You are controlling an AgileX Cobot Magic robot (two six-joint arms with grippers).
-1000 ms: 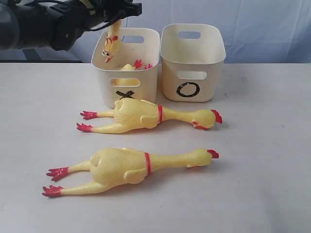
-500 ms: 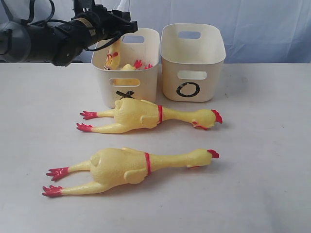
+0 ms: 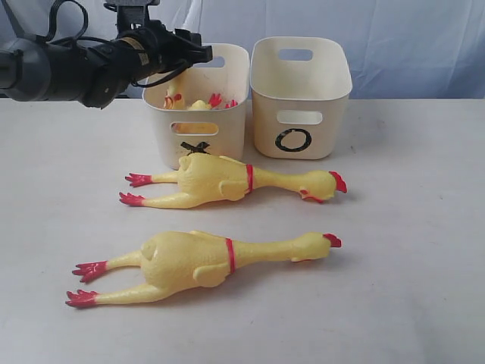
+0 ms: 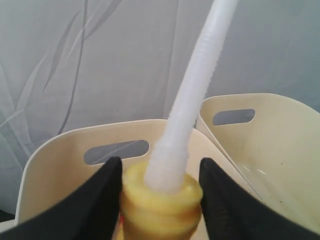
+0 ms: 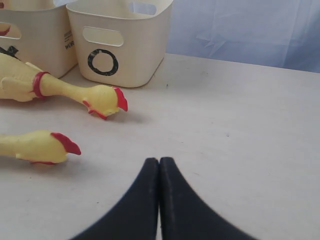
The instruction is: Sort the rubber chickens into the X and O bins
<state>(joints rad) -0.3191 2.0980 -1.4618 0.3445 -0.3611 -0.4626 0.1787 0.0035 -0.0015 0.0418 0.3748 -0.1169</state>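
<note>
My left gripper [image 3: 193, 54] hangs over the X bin [image 3: 227, 129], opening around a small rubber chicken [image 3: 173, 93] that dangles into the tub. In the left wrist view its fingers [image 4: 105, 195] are on both sides of that chicken's yellow body [image 4: 160, 200]. Another small chicken [image 3: 203, 105] lies inside the X bin. Two long chickens with red neck bands [image 3: 212, 178] [image 3: 189, 258] lie on the table in front of the bins. The O bin [image 3: 333, 114] stands beside the X bin. My right gripper [image 5: 159, 161] is shut on nothing, well above bare table, and the exterior view does not show it.
A white ribbed tube [image 4: 195, 90] rises from the chicken between the fingers in the left wrist view. A blue-grey cloth backdrop [image 3: 409, 38] hangs behind the bins. In the right wrist view, the heads of the long chickens [image 5: 102, 100] [image 5: 40, 146] lie beside the gripper, near the O bin [image 5: 140, 45].
My left gripper has come down over the X bin, lowering the small chicken from above the rim to inside the tub. The long chickens have not moved.
</note>
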